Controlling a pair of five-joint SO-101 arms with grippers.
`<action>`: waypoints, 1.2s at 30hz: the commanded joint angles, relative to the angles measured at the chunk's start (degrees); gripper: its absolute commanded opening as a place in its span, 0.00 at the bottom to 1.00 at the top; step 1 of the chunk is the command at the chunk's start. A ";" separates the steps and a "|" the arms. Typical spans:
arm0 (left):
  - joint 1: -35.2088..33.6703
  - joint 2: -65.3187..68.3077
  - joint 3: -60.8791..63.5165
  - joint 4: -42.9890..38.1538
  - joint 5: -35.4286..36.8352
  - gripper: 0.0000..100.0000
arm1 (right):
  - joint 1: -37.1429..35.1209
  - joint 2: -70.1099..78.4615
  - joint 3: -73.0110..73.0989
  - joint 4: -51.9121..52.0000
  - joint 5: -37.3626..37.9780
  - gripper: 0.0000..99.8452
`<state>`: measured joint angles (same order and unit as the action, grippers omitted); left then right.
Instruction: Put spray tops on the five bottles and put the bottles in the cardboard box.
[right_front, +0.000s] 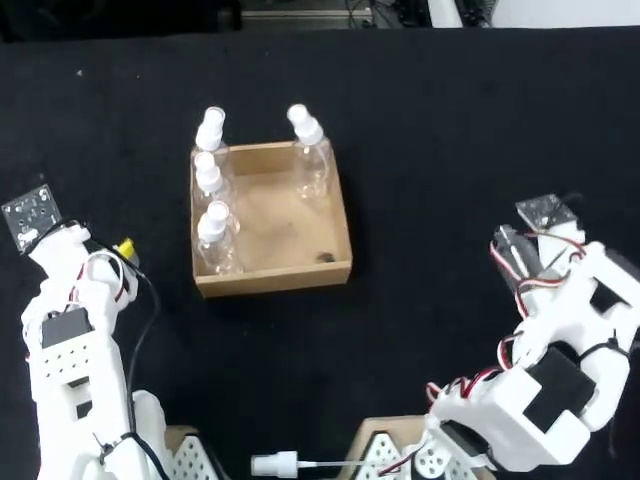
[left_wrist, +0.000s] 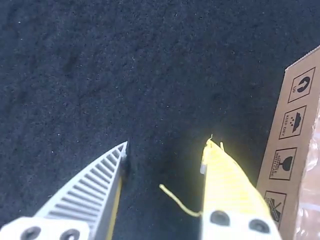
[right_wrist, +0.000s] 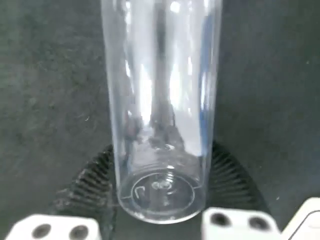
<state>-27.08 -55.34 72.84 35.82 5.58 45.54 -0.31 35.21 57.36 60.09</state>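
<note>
Black table (right_front: 450, 130); right hand (right_wrist: 161, 175) opens around clear bottle (right_wrist: 160, 100); left hand (left_wrist: 167, 144) agape.

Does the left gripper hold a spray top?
No, the left gripper is empty: its jaws stand open, with the black table showing between them.

Soft overhead light is falling evenly on the black cloth (right_front: 450, 120), which is swallowing most of it. White glare is streaking the bottle (right_wrist: 160, 90) between the right gripper's opening fingers. A dark shadow is pooling on the cloth between the spread fingers (left_wrist: 95, 195) of the left gripper (left_wrist: 167, 144).
</note>
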 joint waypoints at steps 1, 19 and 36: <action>-0.13 -0.79 -0.92 -1.32 0.09 0.22 | 0.09 -2.33 -5.93 6.33 -1.58 0.33; -0.48 -0.79 -0.92 -1.14 0.09 0.22 | -10.64 5.76 -14.02 7.38 -3.87 0.34; -0.75 -0.88 -6.11 4.48 -1.14 0.22 | -8.09 8.48 -24.84 13.19 -4.66 0.01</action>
<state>-27.08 -55.34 72.84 35.91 5.58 36.04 15.52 13.93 68.09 56.75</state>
